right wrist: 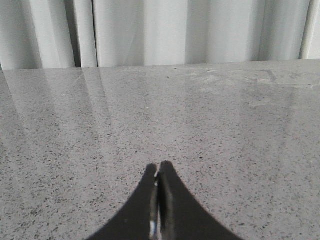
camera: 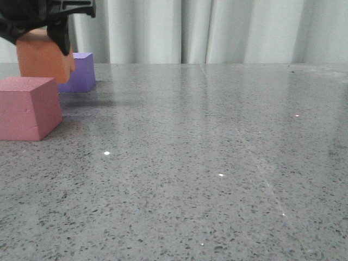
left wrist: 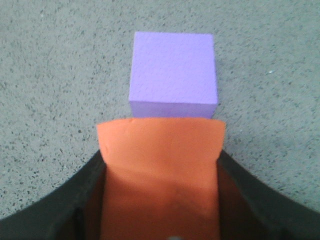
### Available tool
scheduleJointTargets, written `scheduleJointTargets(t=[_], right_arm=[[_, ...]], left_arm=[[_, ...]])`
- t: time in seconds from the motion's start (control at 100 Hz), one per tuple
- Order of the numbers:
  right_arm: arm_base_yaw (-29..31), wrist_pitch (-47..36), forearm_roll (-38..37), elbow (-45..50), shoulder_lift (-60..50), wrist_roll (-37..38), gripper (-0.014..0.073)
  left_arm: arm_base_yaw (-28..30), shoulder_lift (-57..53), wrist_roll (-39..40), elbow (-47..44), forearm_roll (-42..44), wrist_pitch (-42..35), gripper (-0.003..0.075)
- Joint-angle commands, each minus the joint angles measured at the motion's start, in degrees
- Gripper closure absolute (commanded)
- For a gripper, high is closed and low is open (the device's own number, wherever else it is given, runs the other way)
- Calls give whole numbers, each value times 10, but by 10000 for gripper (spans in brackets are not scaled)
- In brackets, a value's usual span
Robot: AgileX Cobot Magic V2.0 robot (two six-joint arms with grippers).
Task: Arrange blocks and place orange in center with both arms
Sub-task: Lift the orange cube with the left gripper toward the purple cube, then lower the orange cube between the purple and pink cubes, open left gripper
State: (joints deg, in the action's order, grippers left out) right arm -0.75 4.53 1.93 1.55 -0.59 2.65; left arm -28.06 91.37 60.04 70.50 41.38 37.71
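Orange cube (left wrist: pixel 160 165), purple cube (left wrist: pixel 173 67), pink-red cube (camera: pixel 28 107), speckled grey table (camera: pixel 217 163).

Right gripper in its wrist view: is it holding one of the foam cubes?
No: the right gripper shows its two black fingers pressed together with nothing between them, only bare speckled table ahead.

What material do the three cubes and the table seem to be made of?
The orange cube, purple cube and pink cube look like matte foam: dull, finely grained faces, and the orange dents at the left pincer. The table looks like polished speckled stone, reflecting light.
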Motion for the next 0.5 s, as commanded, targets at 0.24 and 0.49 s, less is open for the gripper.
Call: scheduleJointTargets(t=[0.24,0.49], right_arm=[[4,-45,3,-8,7,-4,662],[4,-45,3,-8,7,-4,662]], left_arm=[[19,-28,1,-38,-11,-106,647],[19,-19,0,-43,-14,-104,647]])
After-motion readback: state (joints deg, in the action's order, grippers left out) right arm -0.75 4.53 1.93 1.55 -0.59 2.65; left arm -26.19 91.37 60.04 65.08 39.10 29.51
